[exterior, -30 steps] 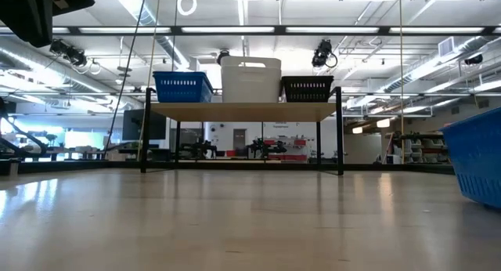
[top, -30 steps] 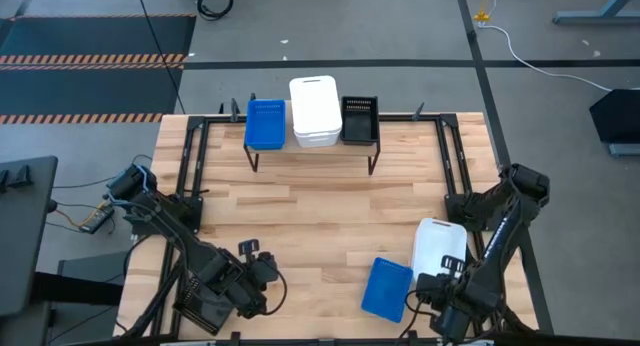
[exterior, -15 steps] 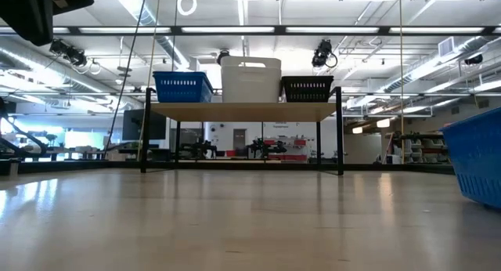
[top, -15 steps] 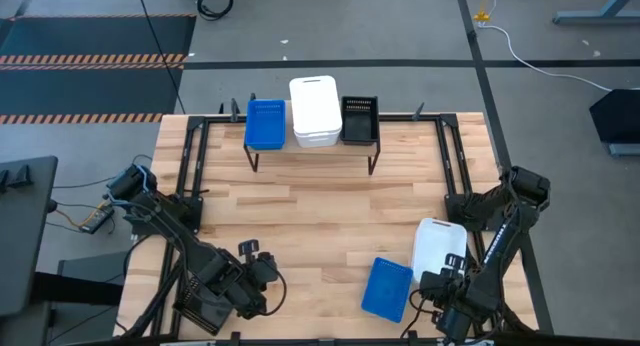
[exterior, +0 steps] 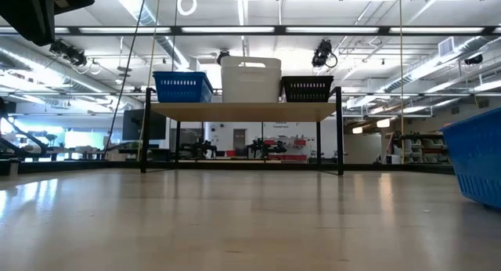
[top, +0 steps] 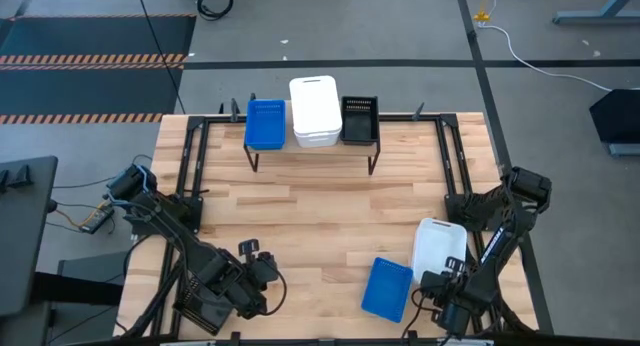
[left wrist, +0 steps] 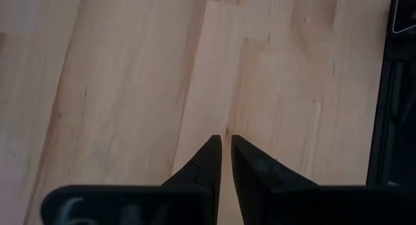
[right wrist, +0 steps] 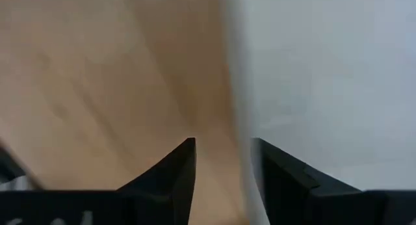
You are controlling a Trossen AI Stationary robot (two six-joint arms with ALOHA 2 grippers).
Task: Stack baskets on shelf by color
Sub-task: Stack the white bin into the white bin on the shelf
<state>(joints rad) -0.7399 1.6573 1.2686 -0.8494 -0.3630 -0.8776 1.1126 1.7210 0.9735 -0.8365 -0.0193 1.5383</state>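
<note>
Right gripper (right wrist: 222, 153) shifted back beside white basket (top: 438, 248).

left hand (left wrist: 225, 153) low, fingers nearly together; right hand (right wrist: 222, 161) low, fingers apart, holding nothing.

From overhead you look straight down on the whole desk (top: 320, 201); the low camera looks level across it. Both share the shelf (exterior: 243, 111). Your wrist cameras sit close above the wood.

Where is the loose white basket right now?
In the high view, the white basket lies on the table's near right, beside the loose blue basket, under the right arm.
</note>
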